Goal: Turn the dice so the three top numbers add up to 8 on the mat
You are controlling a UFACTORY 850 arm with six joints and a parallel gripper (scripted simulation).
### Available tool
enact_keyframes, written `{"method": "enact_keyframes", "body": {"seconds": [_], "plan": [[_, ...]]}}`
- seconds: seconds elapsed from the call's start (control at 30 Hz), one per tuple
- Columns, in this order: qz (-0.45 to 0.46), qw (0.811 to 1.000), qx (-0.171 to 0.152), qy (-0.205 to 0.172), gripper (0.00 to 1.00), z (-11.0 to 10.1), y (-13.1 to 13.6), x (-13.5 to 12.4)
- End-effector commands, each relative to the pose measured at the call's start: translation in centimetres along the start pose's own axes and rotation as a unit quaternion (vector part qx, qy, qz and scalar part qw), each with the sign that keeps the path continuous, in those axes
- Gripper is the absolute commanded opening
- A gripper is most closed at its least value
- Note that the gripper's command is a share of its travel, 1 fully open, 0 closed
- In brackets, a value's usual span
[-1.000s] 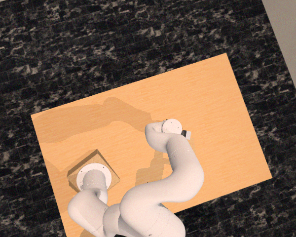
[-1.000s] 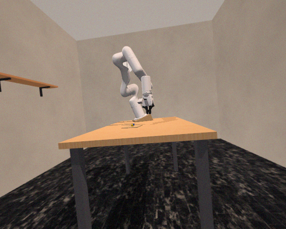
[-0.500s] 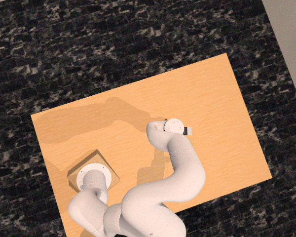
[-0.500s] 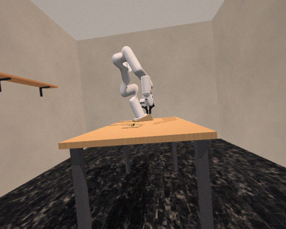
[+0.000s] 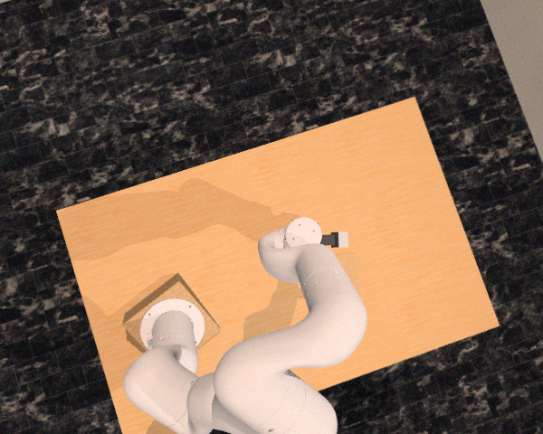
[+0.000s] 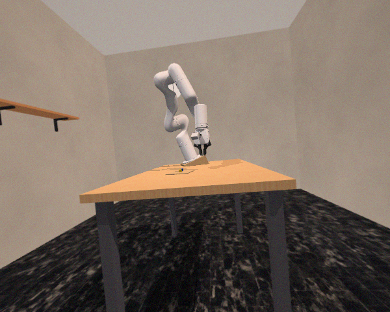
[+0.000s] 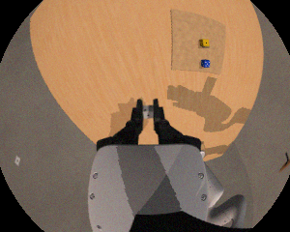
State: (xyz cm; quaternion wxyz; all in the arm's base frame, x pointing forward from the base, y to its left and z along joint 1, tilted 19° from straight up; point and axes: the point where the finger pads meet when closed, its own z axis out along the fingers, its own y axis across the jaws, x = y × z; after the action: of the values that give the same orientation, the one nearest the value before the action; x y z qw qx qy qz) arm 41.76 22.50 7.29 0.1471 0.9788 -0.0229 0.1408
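Claw (image 6: 203, 155) (image 7: 148, 105) above wooden table (image 5: 379, 186) (image 6: 221, 177) (image 7: 101, 58), beige walls (image 5: 538, 70) (image 6: 201, 84) (image 7: 19, 111).

Yellow die (image 6: 180, 170) (image 7: 204, 43), 1 pip up top; blue die (image 6: 182, 169) (image 7: 206, 64) & white die (image 7: 148, 112), pips unclear.

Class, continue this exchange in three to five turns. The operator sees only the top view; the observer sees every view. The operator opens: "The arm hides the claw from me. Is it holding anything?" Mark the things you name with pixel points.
Observer: Yes. In the wrist view, a grey die (image 7: 148, 112) is between the fingers of the claw (image 6: 203, 155) (image 7: 148, 105).

Operator: I see no other dice. Where are they?

Observer: A yellow die (image 6: 180, 170) (image 7: 205, 43) and a blue die (image 6: 182, 169) (image 7: 206, 63) are on the mat (image 5: 351, 266) (image 6: 177, 173) (image 7: 186, 39), with a gap between them.

Operator: From above, I can't judge height. Is the claw down at the table?

Observer: No. The exterior view shows it raised above the table (image 5: 379, 186) (image 6: 188, 181) (image 7: 87, 48).
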Motion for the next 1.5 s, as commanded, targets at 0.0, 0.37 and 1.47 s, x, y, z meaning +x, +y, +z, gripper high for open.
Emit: {"method": "enact_keyframes", "body": {"seconds": [0.0, 0.37, 1.47], "plan": [[0.003, 0.997, -0.001, 0.073, 0.11, 0.0, 0.1, -0.1], [0.003, 0.979, -0.001, 0.206, 0.11, -0.1, 0.1, -0.5], [0.004, 0.929, 0.002, 0.371, 0.11, 1.7, 0.0, -1.2]]}}
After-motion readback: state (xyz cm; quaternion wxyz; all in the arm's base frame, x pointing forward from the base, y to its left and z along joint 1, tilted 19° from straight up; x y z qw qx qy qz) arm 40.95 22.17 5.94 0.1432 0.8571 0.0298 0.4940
